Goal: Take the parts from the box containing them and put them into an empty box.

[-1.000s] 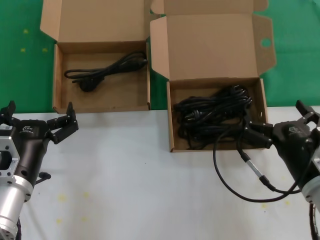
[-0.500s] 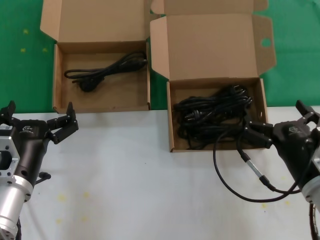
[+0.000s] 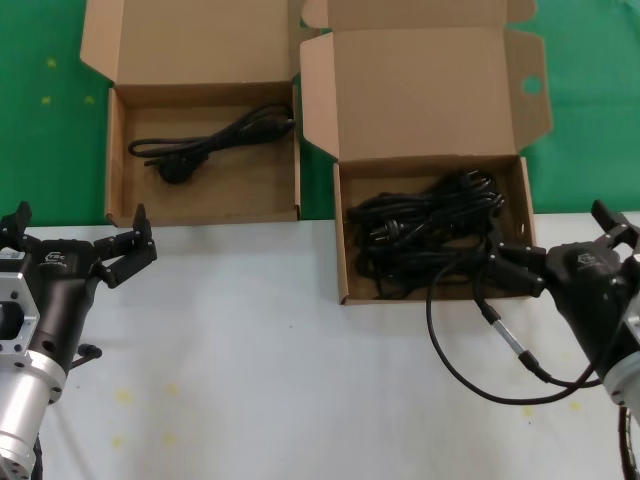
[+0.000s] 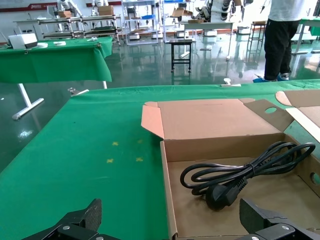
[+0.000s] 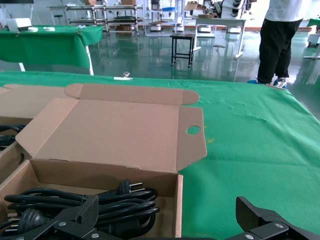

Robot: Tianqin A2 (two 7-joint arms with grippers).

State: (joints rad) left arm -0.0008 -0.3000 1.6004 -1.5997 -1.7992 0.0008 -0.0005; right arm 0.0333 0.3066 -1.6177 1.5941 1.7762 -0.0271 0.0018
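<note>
Two open boxes side by side on the bench, one cable already across.

Left pincer (image 3: 75, 245) waits spread before the shallow box (image 3: 115, 170) with its single cable (image 3: 205, 140); right pincer (image 3: 560, 255), spread, sits at the holed-tab box (image 3: 430, 95) beside the cable tangle (image 3: 430, 235). Picking one strand cleanly seems wise. Only wrist views show the hall behind.

No writing can be read anywhere: small pale logo marks sit on both pincer housings, too small to make out.
</note>
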